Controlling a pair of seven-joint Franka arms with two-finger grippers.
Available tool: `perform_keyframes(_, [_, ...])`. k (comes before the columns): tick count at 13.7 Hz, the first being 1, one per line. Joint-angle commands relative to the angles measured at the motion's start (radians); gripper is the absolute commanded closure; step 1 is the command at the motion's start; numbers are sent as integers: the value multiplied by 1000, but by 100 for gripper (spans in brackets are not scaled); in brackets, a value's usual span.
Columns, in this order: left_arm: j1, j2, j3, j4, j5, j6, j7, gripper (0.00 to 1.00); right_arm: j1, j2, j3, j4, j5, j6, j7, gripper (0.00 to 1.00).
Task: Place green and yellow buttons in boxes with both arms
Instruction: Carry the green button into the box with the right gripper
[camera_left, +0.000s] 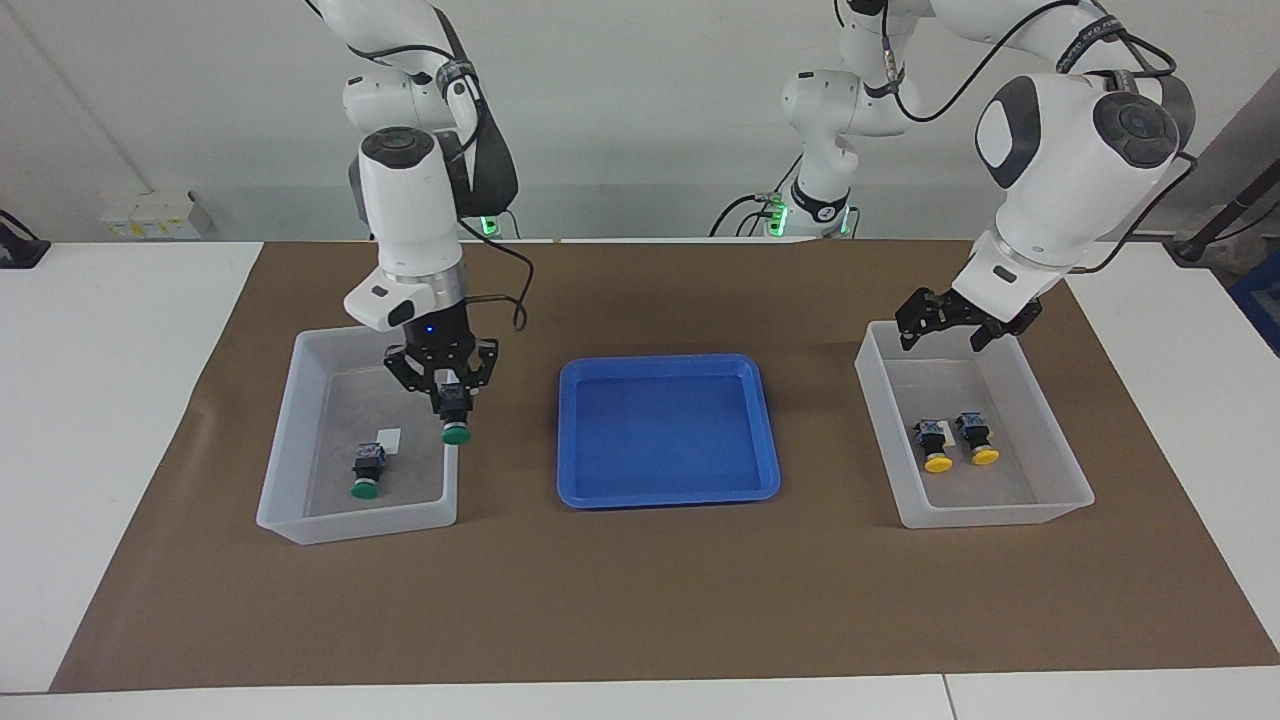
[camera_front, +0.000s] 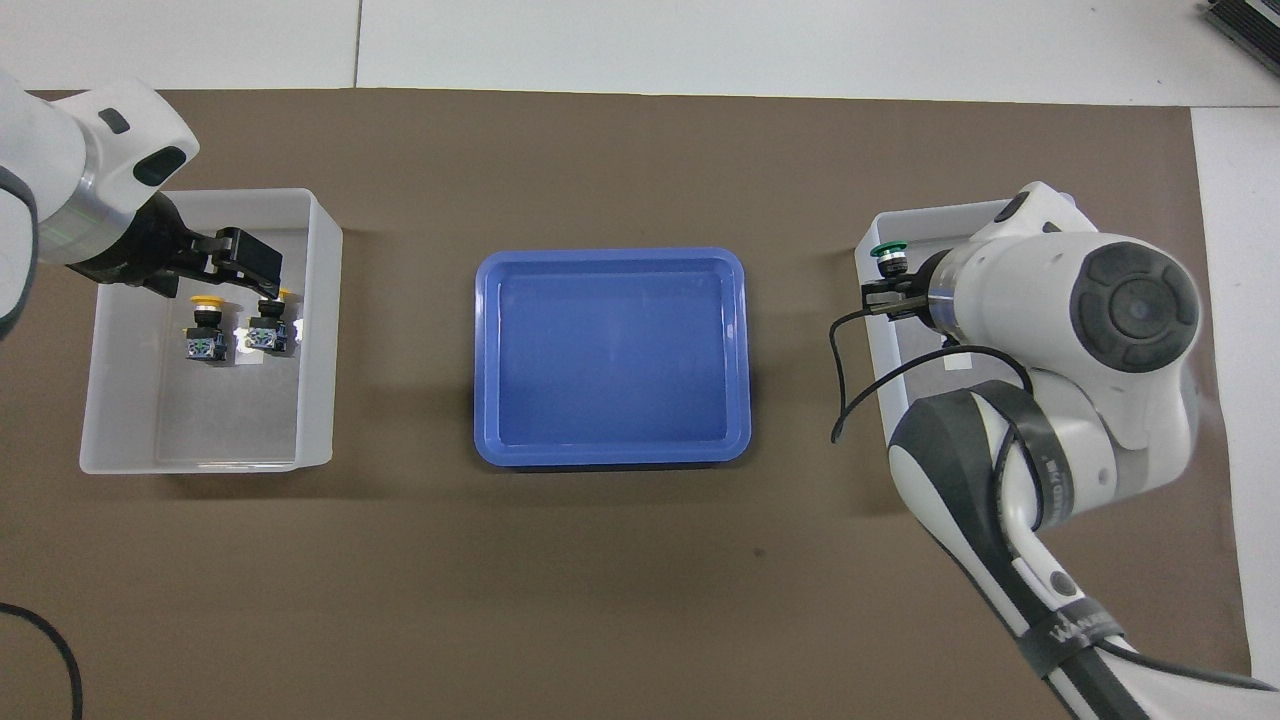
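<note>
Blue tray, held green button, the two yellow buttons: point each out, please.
Blue tray (camera_left: 570, 430), facing view, on its rim.
Held green button (camera_left: 456, 434), facing view, on its cap, under the right gripper (camera_left: 449, 396).
Yellow buttons (camera_left: 937, 464), facing view, on one button's cap.

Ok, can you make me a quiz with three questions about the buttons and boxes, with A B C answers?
1. Where are the two yellow buttons?
A. In the blue tray
B. In the box at the left arm's end
C. On the brown mat

2. How many green buttons can you see?
A. One
B. Two
C. Four

3. What is the right tool doing?
A. Holding a green button over a box
B. Resting in the tray
C. Holding a yellow button

Answers:
1. B: both lie side by side in that box, under the left tool, which holds nothing.
2. B: one green button lies in the other box, and the held button is in the right tool.
3. A: it grips the button's body, green cap pointing down; the blue tray has nothing in it.
</note>
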Motion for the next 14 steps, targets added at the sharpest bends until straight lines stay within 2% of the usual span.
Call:
perform_keyframes(1, [1, -32, -4, -41, 18, 24, -9, 0, -63, -16, 15, -43, 17, 1, -92, 100])
perform_keyframes(4, [1, -32, -3, -41, 18, 24, -9, 0, -119, 16, 13, -88, 49, 43, -154, 100])
perform_keyframes(8, [1, -32, -3, -41, 18, 24, -9, 0, -126, 105, 13, -90, 53, 192, -133, 100])
perform_keyframes(12, [1, -32, -4, -41, 18, 24, -9, 0, -142, 170, 13, -93, 53, 263, -133, 100])
perform_keyframes(14, [1, -32, -4, -41, 18, 24, -9, 0, -156, 177, 13, -99, 53, 266, -134, 100])
